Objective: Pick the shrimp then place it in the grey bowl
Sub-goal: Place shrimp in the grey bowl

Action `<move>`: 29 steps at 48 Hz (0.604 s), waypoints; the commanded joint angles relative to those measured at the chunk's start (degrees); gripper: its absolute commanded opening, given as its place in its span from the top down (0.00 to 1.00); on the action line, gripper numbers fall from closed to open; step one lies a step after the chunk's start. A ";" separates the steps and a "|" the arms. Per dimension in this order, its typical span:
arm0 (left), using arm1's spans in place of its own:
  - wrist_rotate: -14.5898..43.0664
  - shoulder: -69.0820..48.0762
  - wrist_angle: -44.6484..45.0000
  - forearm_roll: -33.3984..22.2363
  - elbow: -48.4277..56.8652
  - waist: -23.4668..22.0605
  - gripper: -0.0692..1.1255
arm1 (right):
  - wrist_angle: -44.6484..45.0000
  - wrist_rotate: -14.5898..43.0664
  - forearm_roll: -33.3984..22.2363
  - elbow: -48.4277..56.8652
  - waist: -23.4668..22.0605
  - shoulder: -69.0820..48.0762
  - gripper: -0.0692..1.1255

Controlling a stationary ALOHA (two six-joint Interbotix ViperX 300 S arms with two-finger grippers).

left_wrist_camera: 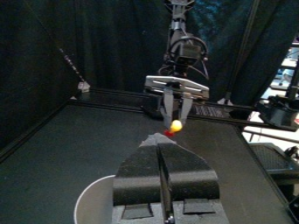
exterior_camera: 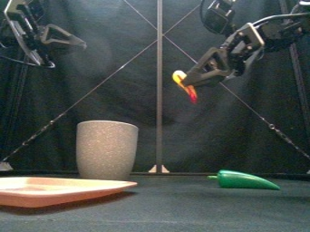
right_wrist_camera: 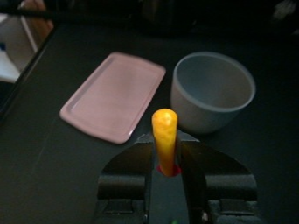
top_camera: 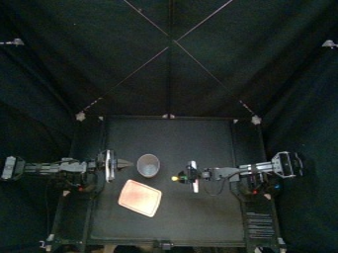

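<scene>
- One shrimp [exterior_camera: 186,86]: small and bent, yellow at one end, orange in the middle, red at the other end.
- Up in the air, well above the table [exterior_camera: 169,207], at 2 o'clock from the grey bowl [exterior_camera: 107,149] in the front view, not touching it.
- Two grippers.
- Jaws of the right gripper [exterior_camera: 194,78] squeezed tight on the shrimp, with the yellow-orange end poking out past them.
- Jaws of the left gripper [left_wrist_camera: 163,150] pressed together on nothing, at 9 o'clock from the bowl in the top view.
- One grey bowl: tall, speckled, standing upright near the table's middle.
- One pink tray [exterior_camera: 54,188]: flat, just beside the bowl, at 6 o'clock from it in the top view.
- One green toy [exterior_camera: 248,180]: lying on the table at 3 o'clock from the bowl in the front view, well apart.
</scene>
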 commanded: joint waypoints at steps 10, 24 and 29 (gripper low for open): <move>0.09 0.26 -0.53 0.35 -0.35 0.44 0.92 | -18.63 0.09 -0.62 -5.01 -4.48 6.33 0.50; 0.09 0.26 -0.53 0.35 -0.09 0.44 0.92 | -23.73 0.18 -0.44 -13.54 -5.27 16.61 0.50; 0.09 0.26 -0.53 0.44 -0.18 0.53 0.92 | -23.73 0.26 -0.35 -15.91 -5.27 19.07 0.49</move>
